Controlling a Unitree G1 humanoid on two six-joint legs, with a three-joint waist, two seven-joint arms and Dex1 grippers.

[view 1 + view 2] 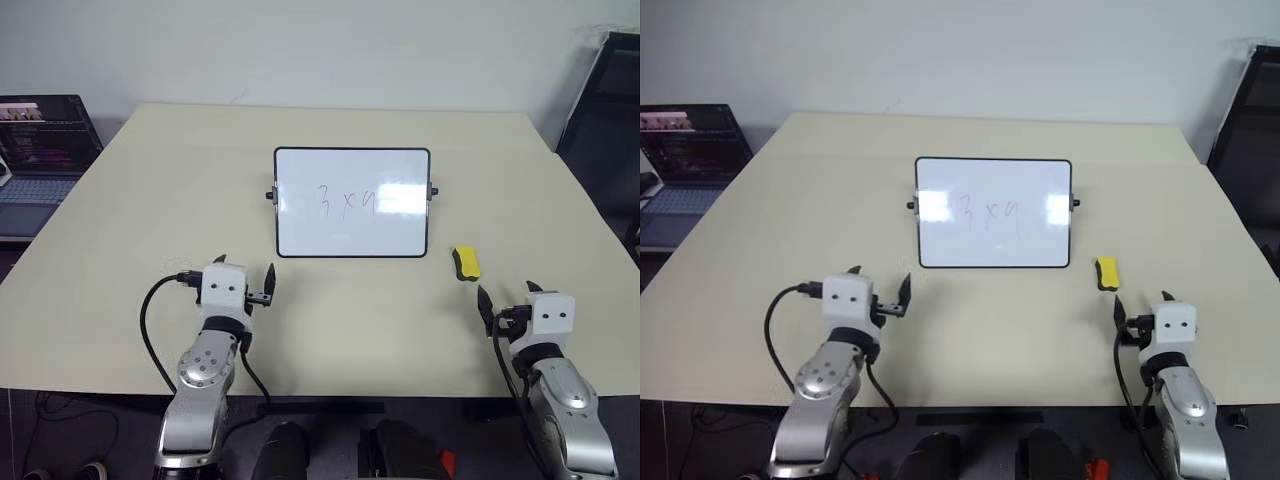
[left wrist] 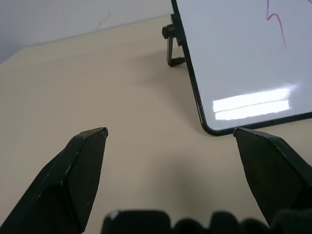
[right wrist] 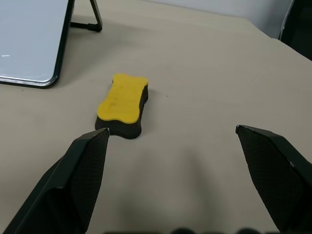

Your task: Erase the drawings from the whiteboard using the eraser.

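The whiteboard (image 1: 352,203) stands propped on the beige table, black-framed with small knobs at its sides. Faint reddish-purple drawings (image 1: 346,202) reading "3 x 4" cross its middle. The yellow eraser (image 1: 466,263) with a dark underside lies flat on the table just right of the board's lower right corner. My right gripper (image 1: 507,293) hovers open near the table's front edge, a short way in front of the eraser (image 3: 122,104). Left of it, my left gripper (image 1: 245,268) is open in front of the board's lower left corner (image 2: 214,129), holding nothing.
A laptop (image 1: 38,150) sits on a side surface at far left. A dark chair (image 1: 606,100) stands beyond the table's right edge. Black cables (image 1: 150,330) trail from my arms over the front edge.
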